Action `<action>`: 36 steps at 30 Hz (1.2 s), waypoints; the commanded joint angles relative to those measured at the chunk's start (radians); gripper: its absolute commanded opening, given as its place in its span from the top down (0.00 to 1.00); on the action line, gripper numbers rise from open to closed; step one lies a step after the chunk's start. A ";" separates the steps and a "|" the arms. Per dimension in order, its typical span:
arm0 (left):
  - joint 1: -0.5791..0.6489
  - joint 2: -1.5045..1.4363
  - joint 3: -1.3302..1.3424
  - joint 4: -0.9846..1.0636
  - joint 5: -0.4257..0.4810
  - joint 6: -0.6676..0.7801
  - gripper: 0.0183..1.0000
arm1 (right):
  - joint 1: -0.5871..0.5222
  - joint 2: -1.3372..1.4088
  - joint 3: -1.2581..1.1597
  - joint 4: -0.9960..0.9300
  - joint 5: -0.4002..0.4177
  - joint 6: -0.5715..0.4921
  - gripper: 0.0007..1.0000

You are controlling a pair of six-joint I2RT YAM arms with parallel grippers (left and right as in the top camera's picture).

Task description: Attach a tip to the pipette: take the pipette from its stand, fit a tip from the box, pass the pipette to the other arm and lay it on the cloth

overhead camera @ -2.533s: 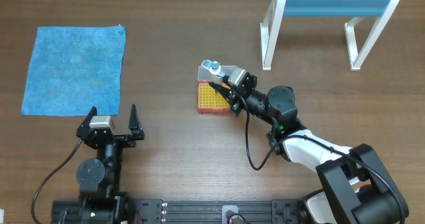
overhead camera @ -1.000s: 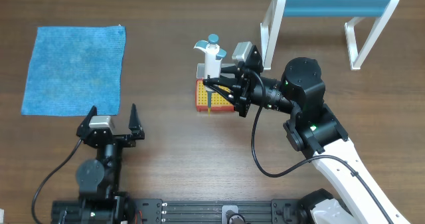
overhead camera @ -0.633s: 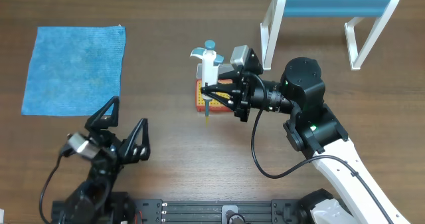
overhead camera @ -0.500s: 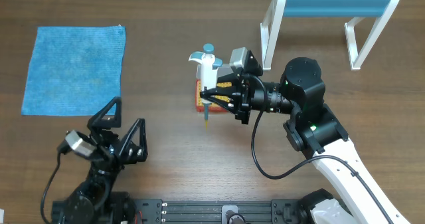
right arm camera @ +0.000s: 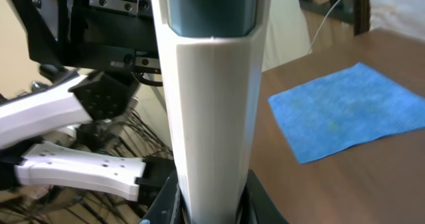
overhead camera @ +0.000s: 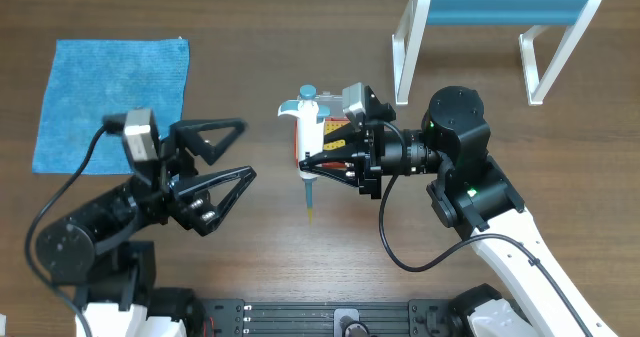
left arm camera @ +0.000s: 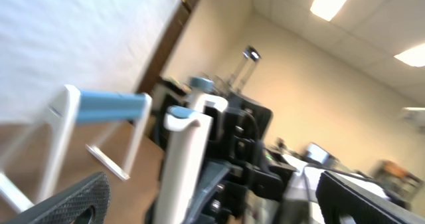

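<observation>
Currently, my right gripper (overhead camera: 320, 163) is clamped on the body of the pipette (overhead camera: 309, 137) and holds it above the table (overhead camera: 300, 277), just beside the tip box (overhead camera: 336, 129). A tip (overhead camera: 310, 202) sits on its narrow end. My left gripper (overhead camera: 245, 149) has its fingers wide apart; it faces the pipette from nearby and does not touch it. The cloth (overhead camera: 110, 102) lies flat, well apart to the left. The stand (overhead camera: 500, 5) is at the far right.

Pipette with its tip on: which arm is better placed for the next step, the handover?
Left. The right tool holds the pipette, so the other arm must receive it. The left tool is open, faces the pipette from close by, and stands on the cloth side.
</observation>
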 commanded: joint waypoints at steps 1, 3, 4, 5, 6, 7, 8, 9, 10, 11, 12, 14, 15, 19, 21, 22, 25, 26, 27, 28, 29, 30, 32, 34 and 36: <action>-0.039 0.096 0.030 0.082 0.146 -0.193 0.00 | -0.004 -0.002 0.025 0.005 -0.067 0.157 0.93; -0.068 0.123 0.030 0.082 0.146 -0.153 0.00 | -0.004 -0.002 0.025 0.005 -0.082 0.163 0.93; -0.082 0.133 0.030 0.082 0.144 -0.146 0.00 | -0.004 -0.002 0.025 0.005 -0.082 0.175 0.93; -0.108 0.149 0.030 0.083 0.141 -0.126 0.00 | -0.004 -0.002 0.025 0.005 -0.083 0.201 0.93; -0.130 0.163 0.030 0.087 0.137 -0.105 0.00 | -0.004 -0.002 0.025 0.005 -0.090 0.213 0.93; -0.156 0.179 0.030 0.104 0.127 -0.086 0.00 | -0.004 -0.002 0.025 0.005 -0.102 0.216 0.93; -0.182 0.199 0.030 0.132 0.116 -0.067 0.00 | -0.004 -0.002 0.025 0.005 -0.114 0.218 0.93; -0.206 0.219 0.030 0.172 0.103 -0.045 0.00 | -0.004 -0.002 0.025 0.005 -0.117 0.225 0.93; -0.225 0.243 0.030 0.218 0.092 -0.023 0.00 | -0.004 -0.002 0.025 0.005 -0.119 0.224 0.93; -0.241 0.275 0.030 0.275 0.084 -0.008 0.00 | -0.004 -0.002 0.025 0.005 -0.119 0.224 0.93; -0.246 0.298 0.030 0.308 0.079 -0.008 0.00 | -0.004 -0.002 0.025 0.005 -0.119 0.224 0.93; -0.246 0.346 0.030 0.362 0.079 -0.008 0.00 | -0.004 -0.002 0.025 0.005 -0.120 0.224 0.93; -0.246 0.371 0.030 0.381 0.079 -0.008 0.00 | -0.004 -0.002 0.025 0.005 -0.120 0.224 0.93; -0.250 0.447 0.030 0.447 0.043 -0.008 0.00 | -0.004 -0.002 0.025 0.005 -0.124 0.224 0.93; -0.258 0.468 0.030 0.475 -0.011 -0.008 0.00 | -0.004 -0.002 0.025 0.005 -0.127 0.224 0.93; -0.264 0.476 0.030 0.489 -0.030 -0.008 0.00 | -0.004 -0.002 0.025 0.005 -0.127 0.224 0.92; -0.291 0.507 0.030 0.560 -0.061 -0.007 0.00 | -0.004 -0.002 0.025 0.005 -0.127 0.224 0.92; -0.298 0.512 0.030 0.570 -0.060 -0.008 0.00 | -0.004 -0.002 0.025 0.005 -0.127 0.224 0.93; -0.311 0.516 0.030 0.571 -0.064 -0.008 0.00 | -0.004 -0.002 0.025 0.005 -0.127 0.224 0.93; -0.333 0.517 0.030 0.571 -0.068 -0.007 0.00 | -0.004 -0.001 0.025 0.005 -0.127 0.224 0.93; -0.343 0.517 0.030 0.571 -0.072 -0.007 0.02 | -0.004 -0.001 0.025 0.005 -0.127 0.224 0.92; -0.350 0.517 0.030 0.571 -0.076 -0.006 0.06 | -0.004 0.000 0.025 0.005 -0.127 0.224 0.92; -0.361 0.517 0.030 0.571 -0.084 0.000 0.23 | -0.004 0.005 0.025 0.005 -0.127 0.224 0.92; -0.361 0.517 0.030 0.571 -0.089 0.000 0.42 | -0.004 0.010 0.025 0.005 -0.127 0.224 0.93; -0.360 0.517 0.030 0.571 -0.090 0.000 0.54 | -0.004 0.010 0.025 0.005 -0.127 0.224 0.93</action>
